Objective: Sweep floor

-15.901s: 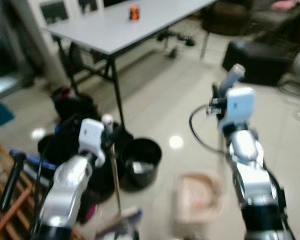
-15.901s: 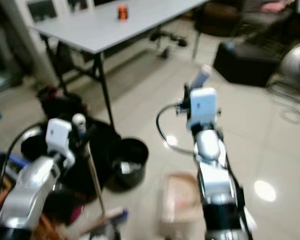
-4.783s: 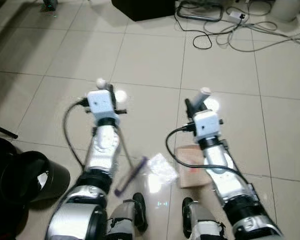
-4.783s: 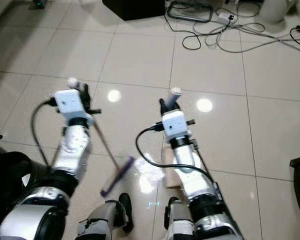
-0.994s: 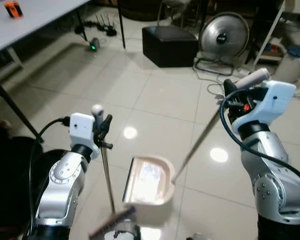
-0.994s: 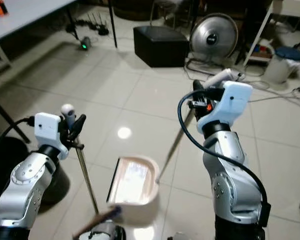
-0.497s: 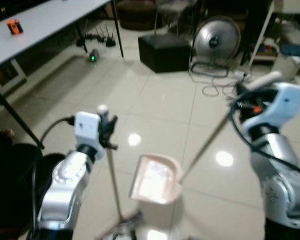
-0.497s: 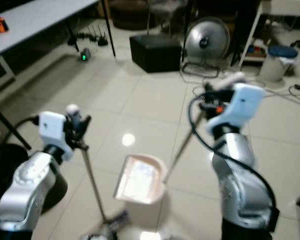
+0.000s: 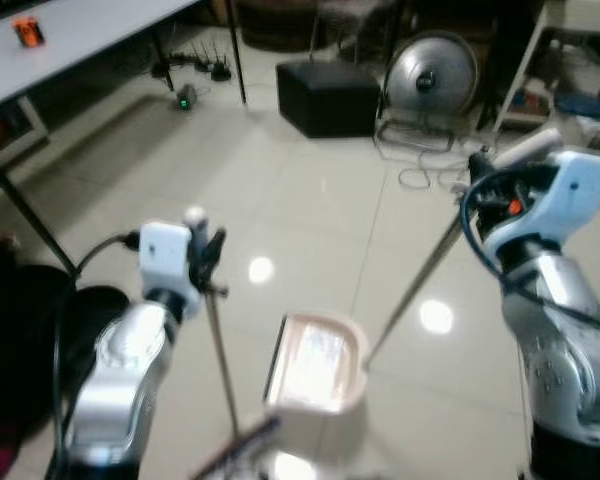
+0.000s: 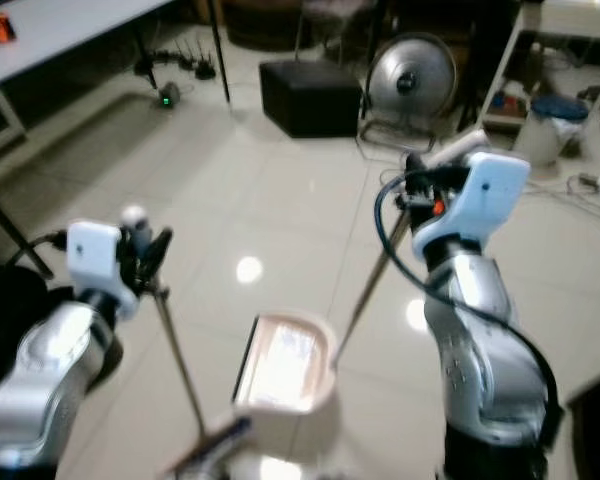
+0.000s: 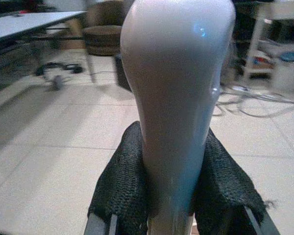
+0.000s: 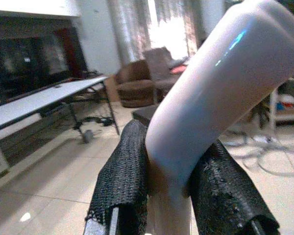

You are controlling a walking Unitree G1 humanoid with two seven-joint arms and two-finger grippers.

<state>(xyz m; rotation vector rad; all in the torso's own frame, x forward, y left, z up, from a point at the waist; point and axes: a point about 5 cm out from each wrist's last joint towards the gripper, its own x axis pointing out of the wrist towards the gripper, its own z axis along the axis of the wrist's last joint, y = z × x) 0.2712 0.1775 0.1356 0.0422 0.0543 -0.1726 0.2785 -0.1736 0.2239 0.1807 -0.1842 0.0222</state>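
While the head views are softened by blur, a broom [image 9: 216, 350] can be made out as a thin metal pole capped with a rounded pale grip, its dark head smeared across the tiled floor [image 9: 310, 220] at the 6 o'clock edge of the left eye view. The pole is held nearly upright by the left gripper [image 9: 208, 262], whose black fingers [image 11: 121, 181] are seen in the left wrist view pressed against both sides of the glossy whitish grip.

A dustpan [image 9: 317, 362] is seen at about 6 o'clock from the picture's centre, a pale pinkish-beige scoop with a raised rounded rim at its back and an open mouth turned toward the robot's left. Its long thin handle [image 9: 417, 285] is run up toward 2 o'clock to a whitish curved grip, which is clamped by the right gripper [image 9: 480, 175]; in the right wrist view the textured black fingers [image 12: 125, 181] are closed on either side of that grip. Inside the pan a light, glossy patch is visible, but it cannot be told from the blur whether this is litter or only reflection.

A dark bin [image 9: 85, 310] is set at 9 o'clock beside the left arm; its contents cannot be made out. Farther off, a black box [image 9: 328, 98] and a round metal fan [image 9: 435, 68] are placed at 12 to 1 o'clock, and a grey table [image 9: 70, 40] with a small orange object [image 9: 26, 32] on it is seen at 11 o'clock.
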